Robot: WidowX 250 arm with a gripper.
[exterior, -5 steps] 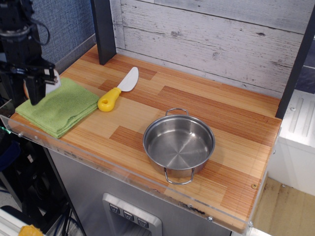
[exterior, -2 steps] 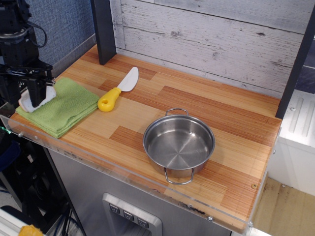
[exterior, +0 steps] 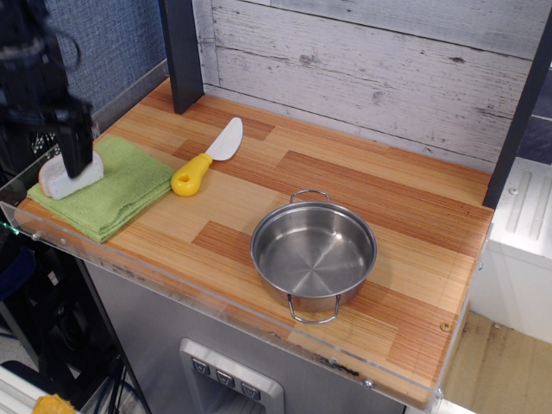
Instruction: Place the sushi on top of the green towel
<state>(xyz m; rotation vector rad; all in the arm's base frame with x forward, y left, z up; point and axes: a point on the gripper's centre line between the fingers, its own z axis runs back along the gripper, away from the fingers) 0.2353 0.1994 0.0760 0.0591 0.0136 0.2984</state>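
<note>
The sushi (exterior: 67, 179), white-topped with an orange rim, lies on the left part of the light green towel (exterior: 121, 190) at the table's front left corner. My black gripper (exterior: 50, 162) hangs blurred just above it. One dark finger (exterior: 78, 148) stands in front of the sushi's top, while the other is lost against the dark background at the left edge. The jaws look spread apart with the sushi resting free on the cloth.
A yellow-handled white toy knife (exterior: 205, 161) lies just right of the towel. A steel pot (exterior: 314, 251) stands near the front middle. A dark post (exterior: 181, 52) rises at the back left, before a grey plank wall.
The sushi went from being held above the towel's left edge to lying on the towel. The gripper's fingers spread, and the gripper now sits slightly higher.
</note>
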